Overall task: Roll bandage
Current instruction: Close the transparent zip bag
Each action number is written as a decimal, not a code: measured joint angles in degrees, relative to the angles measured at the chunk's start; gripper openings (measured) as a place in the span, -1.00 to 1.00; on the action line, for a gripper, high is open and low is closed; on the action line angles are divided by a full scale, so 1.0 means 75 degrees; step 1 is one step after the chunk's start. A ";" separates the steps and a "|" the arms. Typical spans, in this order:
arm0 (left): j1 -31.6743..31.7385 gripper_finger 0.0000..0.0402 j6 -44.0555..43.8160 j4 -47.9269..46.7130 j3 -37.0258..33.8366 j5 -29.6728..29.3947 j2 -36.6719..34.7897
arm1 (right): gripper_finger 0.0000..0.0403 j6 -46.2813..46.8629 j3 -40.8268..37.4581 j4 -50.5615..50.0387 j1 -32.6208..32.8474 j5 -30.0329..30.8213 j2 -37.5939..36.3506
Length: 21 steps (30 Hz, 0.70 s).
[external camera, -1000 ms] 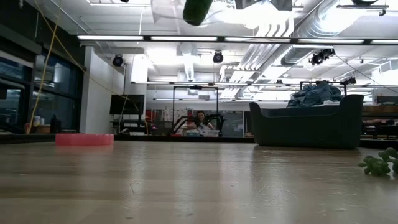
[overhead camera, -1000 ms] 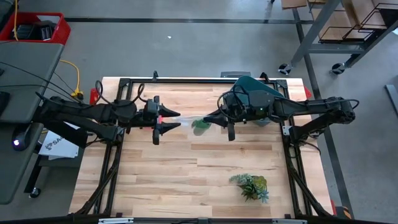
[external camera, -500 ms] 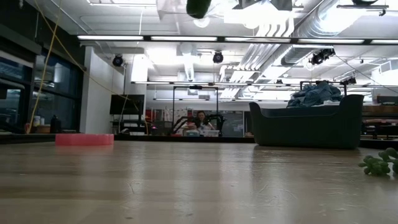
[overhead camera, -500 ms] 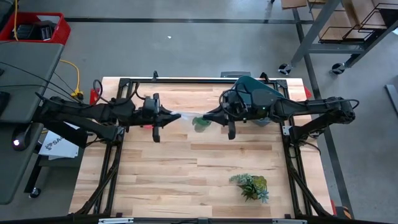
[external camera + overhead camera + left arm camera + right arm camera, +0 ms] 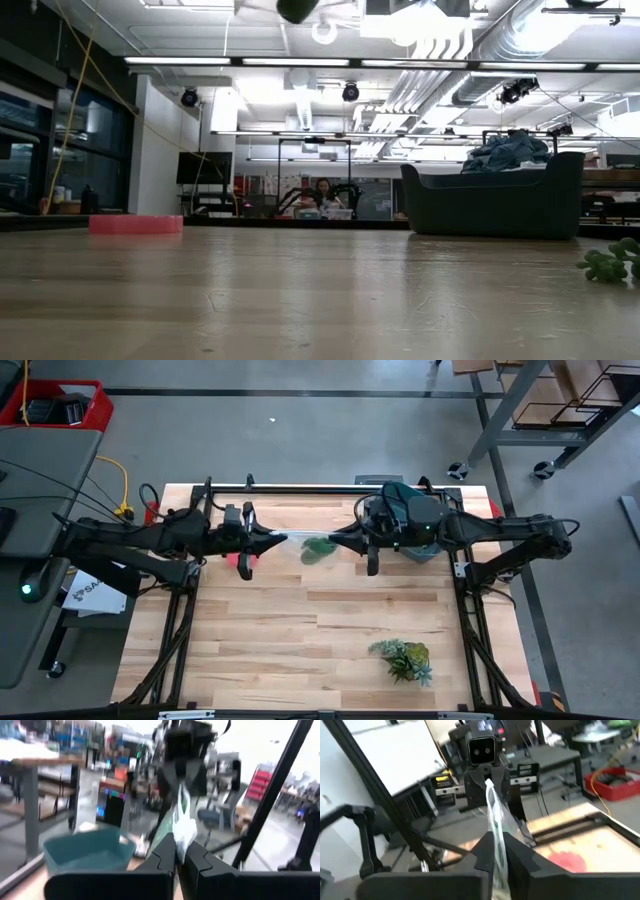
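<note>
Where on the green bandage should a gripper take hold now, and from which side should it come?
Probably across its rounded middle, coming from below. The bandage hangs as a bundle, seemingly inside the clear plastic bag, which is stretched in the air between the left gripper and the right gripper. Both are shut on the bag, so only the underside is free.

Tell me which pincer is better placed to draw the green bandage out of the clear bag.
Probably right. The right pincer grips the clear bag at the end where the bandage sits; the left pincer pinches the far, empty end, both held above the table.
</note>
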 joint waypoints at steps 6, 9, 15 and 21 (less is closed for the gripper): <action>0.0159 -1.00 -0.0418 -0.1869 0.0014 0.0142 -0.0278 | -0.49 -0.0415 0.1171 -0.2329 0.0005 0.0188 -0.0003; 0.0307 -1.00 -0.0431 -0.2925 0.0552 0.0340 -0.0092 | -0.29 -0.1031 0.1871 -0.3529 0.0002 0.0426 -0.0004; 0.0722 -1.00 0.0917 -0.4824 0.2640 0.0862 0.1366 | -0.18 -0.1737 0.2385 -0.3675 0.0005 0.0421 0.0065; 0.0847 -1.00 0.2228 -0.6093 0.4915 0.0944 0.3382 | -0.31 -0.2452 0.2384 -0.3763 0.0096 0.0460 0.0579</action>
